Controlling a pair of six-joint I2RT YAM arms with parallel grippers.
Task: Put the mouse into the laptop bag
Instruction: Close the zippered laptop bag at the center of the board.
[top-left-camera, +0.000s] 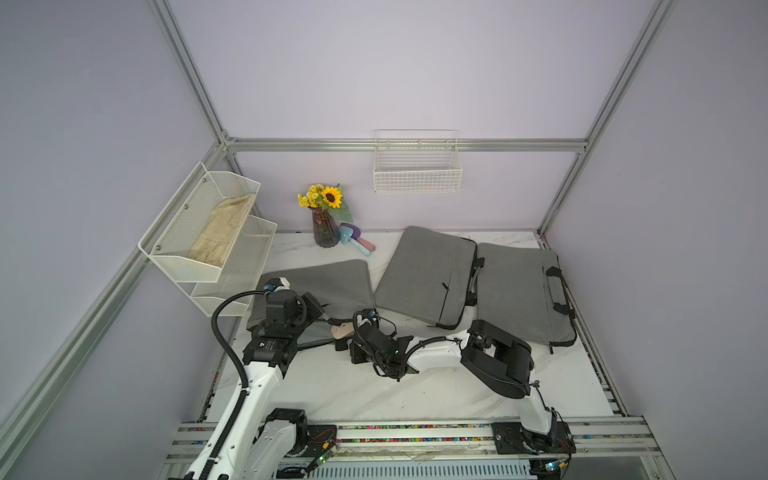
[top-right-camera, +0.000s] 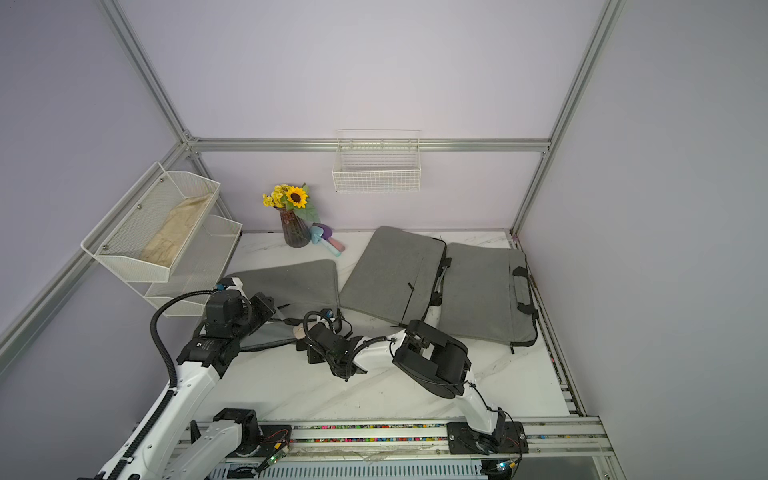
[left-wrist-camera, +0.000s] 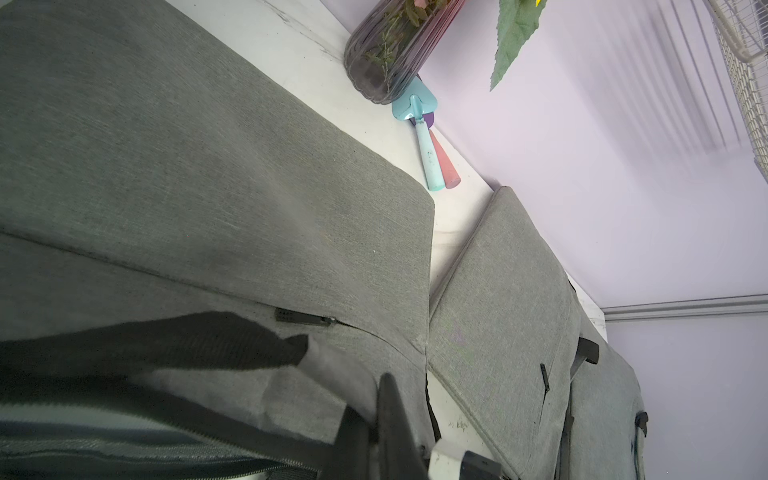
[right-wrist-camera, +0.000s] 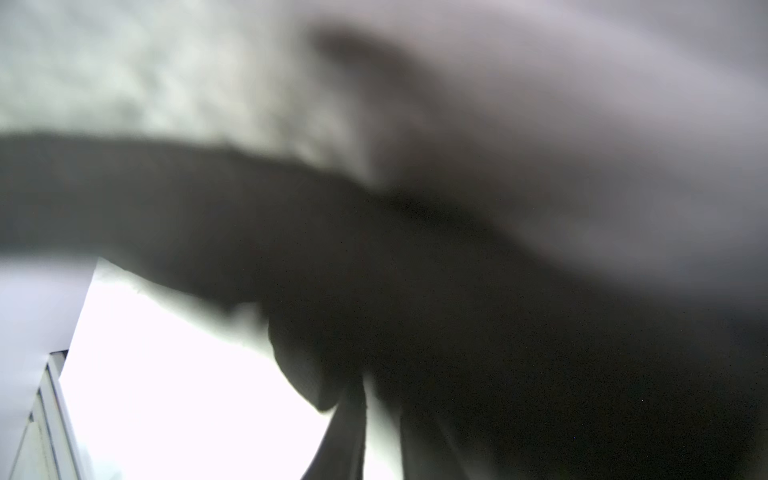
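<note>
Right low, left raised: left claw (top-left-camera: 330, 321) pressed together at laptop bag (top-left-camera: 332, 286); right claw (top-left-camera: 343, 338) unclear, by mouse (top-left-camera: 340, 331)

A sunflower vase (top-left-camera: 325, 232) stands just beside two toy trowels (top-left-camera: 347, 237); a wire basket (top-left-camera: 417, 182) hangs above.

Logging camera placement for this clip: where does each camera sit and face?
Both top views: high above the robot's base, looking down on the white marble table and three grey fabric laptop bags; left arm, right arm show.
Left wrist: raised over the leftmost grey bag, facing the back wall and dark ribbed glass vase; its dark fingers show.
Right wrist: pressed close to something grey; too blurred to tell more.
Shared: top and left wrist views both show bags and vase.
</note>
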